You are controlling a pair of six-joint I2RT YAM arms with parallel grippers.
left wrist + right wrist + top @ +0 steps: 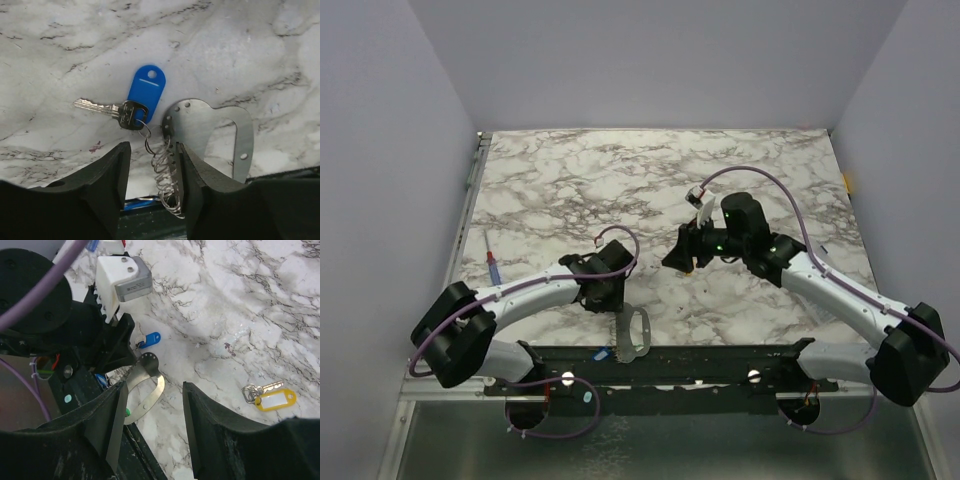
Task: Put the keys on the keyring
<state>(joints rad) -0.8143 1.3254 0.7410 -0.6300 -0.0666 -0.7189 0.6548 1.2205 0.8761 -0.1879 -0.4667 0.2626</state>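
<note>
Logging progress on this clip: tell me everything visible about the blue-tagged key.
The blue-tagged key lies flat on the marble table, silver toothed blade pointing away from the metal keyring plate beside it; dark head, blue plastic oval tag with a hole at its far end. A wire ring through the head seems linked to the plate's coil of rings. The left gripper hangs open, not touching it.

Pretty sure this is a robotics lab test cell, not anyone's home or office. The table (620, 170) has a marble-look top boxed in on three sides by plain pale purple walls (660, 60), like a little booth. A left arm (520, 300) and a right arm (840, 295) are bolted to a black rail (680, 365) at the near edge, with purple cables (760, 168) looping off them.
</note>
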